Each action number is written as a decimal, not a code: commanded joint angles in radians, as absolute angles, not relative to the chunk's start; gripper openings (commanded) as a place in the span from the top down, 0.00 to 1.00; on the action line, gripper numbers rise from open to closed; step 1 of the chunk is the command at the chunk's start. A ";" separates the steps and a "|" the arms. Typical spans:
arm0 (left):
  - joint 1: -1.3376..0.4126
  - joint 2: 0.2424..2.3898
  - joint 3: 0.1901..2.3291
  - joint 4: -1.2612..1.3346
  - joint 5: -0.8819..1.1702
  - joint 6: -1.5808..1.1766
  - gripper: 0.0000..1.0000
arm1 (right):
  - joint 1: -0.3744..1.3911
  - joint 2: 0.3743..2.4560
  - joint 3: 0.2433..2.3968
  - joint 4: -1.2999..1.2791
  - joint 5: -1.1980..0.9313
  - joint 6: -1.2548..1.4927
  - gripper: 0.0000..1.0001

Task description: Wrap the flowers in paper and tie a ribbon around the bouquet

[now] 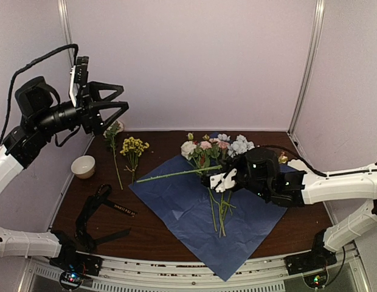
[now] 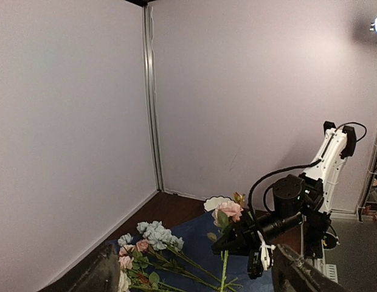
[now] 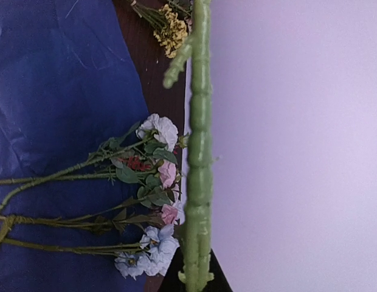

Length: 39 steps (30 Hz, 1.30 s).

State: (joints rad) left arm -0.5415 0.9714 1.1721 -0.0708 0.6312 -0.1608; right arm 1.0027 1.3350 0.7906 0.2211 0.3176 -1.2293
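Nearest the arm bases, the paper (image 1: 176,210) lies flat on the brown table (image 1: 152,238), one corner pointing at the near edge. The ribbon (image 1: 94,210) lies loosely heaped on the table to the left of the sheet. Mid-table, the right gripper (image 1: 211,177) is clamped on a single stem (image 1: 176,173), which it holds level above the paper's far-left part, the free end pointing left. The flowers (image 1: 216,152) lie beneath it, stems on the sheet and heads at its far corner. Farther left, off the paper, lie a yellow sprig (image 1: 134,146) and a white bowl (image 1: 83,166). High at far left, the left gripper (image 1: 125,96) hangs with jaws spread wide, empty.
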 commanded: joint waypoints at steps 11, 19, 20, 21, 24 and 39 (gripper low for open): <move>-0.730 1.429 1.350 -0.534 0.833 0.028 0.18 | 1.032 1.324 0.734 0.610 0.364 -1.855 1.00; -0.730 1.504 1.283 -0.557 0.778 0.119 0.26 | 1.068 1.334 0.747 0.643 0.349 -1.918 1.00; -0.730 1.513 1.279 -0.558 0.782 0.119 0.31 | 1.069 1.334 0.747 0.648 0.350 -1.920 1.00; -0.730 1.519 1.275 -0.557 0.791 0.122 0.36 | 1.069 1.333 0.746 0.652 0.350 -1.922 1.00; -0.732 1.534 1.258 -0.545 0.861 0.140 0.37 | 1.069 1.329 0.746 0.646 0.347 -1.926 1.00; -0.732 1.507 1.169 -0.251 0.765 -0.021 1.00 | 1.076 1.314 0.729 0.714 0.344 -1.811 0.58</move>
State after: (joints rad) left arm -0.7341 1.5539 1.2282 -0.4992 0.8284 0.1097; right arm 1.0687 1.3315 0.7433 0.6292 0.3553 -1.9030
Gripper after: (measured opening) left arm 0.042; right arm 0.100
